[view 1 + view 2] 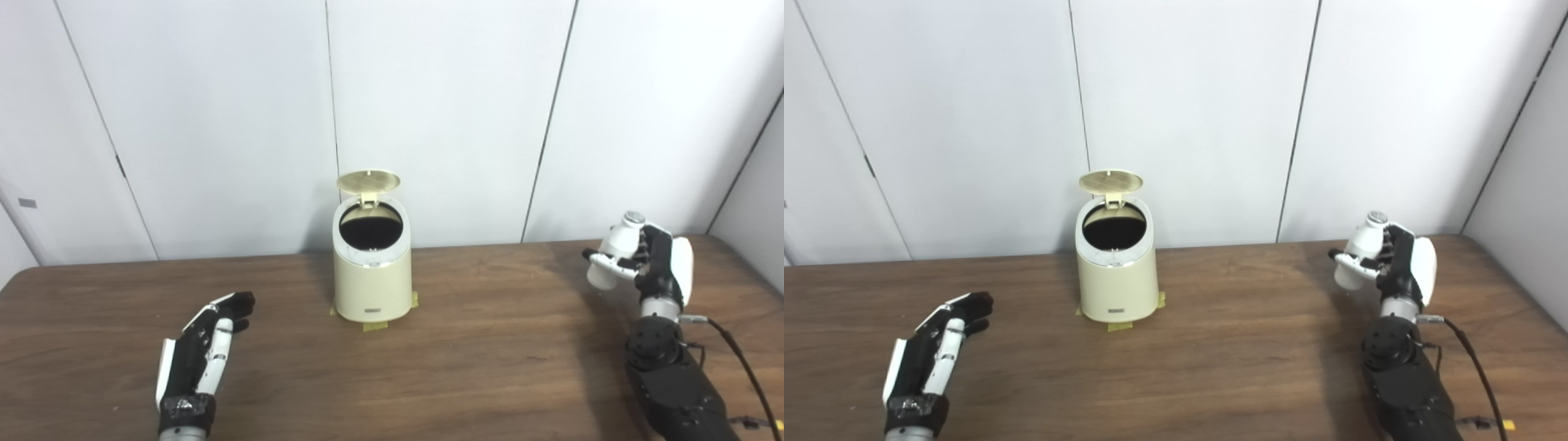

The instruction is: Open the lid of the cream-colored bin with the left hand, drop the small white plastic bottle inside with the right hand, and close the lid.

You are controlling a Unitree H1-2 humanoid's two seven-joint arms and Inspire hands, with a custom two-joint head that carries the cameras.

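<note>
bin (372, 288) interior: dark, unreadable | bottle (614, 257): partly hidden (fingers (606, 262) across it)

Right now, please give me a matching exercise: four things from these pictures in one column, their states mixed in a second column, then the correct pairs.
1. lid
2. small white plastic bottle
3. left hand
4. cream-colored bin

a. open, holding nothing
b. standing on the table, taped at its base
c. raised upright
d. held above the table by the right hand

Pairs: 1-c, 2-d, 3-a, 4-b
</note>
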